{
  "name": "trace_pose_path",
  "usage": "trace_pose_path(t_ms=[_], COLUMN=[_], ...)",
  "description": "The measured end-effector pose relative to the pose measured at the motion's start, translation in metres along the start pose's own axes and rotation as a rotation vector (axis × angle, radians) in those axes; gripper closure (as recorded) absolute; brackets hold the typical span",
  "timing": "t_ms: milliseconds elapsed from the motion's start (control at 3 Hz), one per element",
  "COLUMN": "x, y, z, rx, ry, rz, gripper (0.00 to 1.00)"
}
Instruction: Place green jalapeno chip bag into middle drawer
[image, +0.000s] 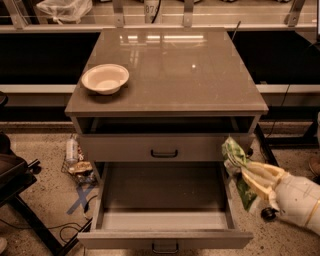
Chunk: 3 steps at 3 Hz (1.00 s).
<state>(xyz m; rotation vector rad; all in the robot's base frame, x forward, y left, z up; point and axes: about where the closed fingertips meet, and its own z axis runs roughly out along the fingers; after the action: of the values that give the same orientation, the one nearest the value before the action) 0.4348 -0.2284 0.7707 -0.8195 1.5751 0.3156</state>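
1. Presently we find the gripper (246, 173) low at the right of the cabinet, with its pale fingers closed on the green jalapeno chip bag (234, 156). The bag hangs outside the middle drawer (150, 238), just beyond its right side wall. The bag's top is near the right end of the upper drawer front (130, 148).
2. We judge an early release to be the chief risk. The bag is not over the tray, so it would drop to the floor beside the cabinet.
3. We expect the dangling lower part of the bag to be the next hazard. On a sideways move it could catch the drawer's right wall and fold, or slip from the grip, since the foil looks slick.
4. We also think the arm could nudge the open drawer partly shut, which would narrow the opening.
5. We see the bowl (105, 78) on the cabinet top, well apart from all this, so we count it out of danger.
6. We cannot read the pale print on the bag. A white object (150, 7) at the top edge bears dark marks, perhaps digits, which we cannot make out.
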Motion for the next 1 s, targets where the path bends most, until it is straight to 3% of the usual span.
trace_pose_path(t_ms=[333, 1000], x=[0.048, 0.114], y=[0.000, 0.021], z=[0.004, 0.054], rx=[-0.016, -0.151], ry=[0.043, 0.194], rz=[0.013, -0.007], gripper=[1.00, 1.00])
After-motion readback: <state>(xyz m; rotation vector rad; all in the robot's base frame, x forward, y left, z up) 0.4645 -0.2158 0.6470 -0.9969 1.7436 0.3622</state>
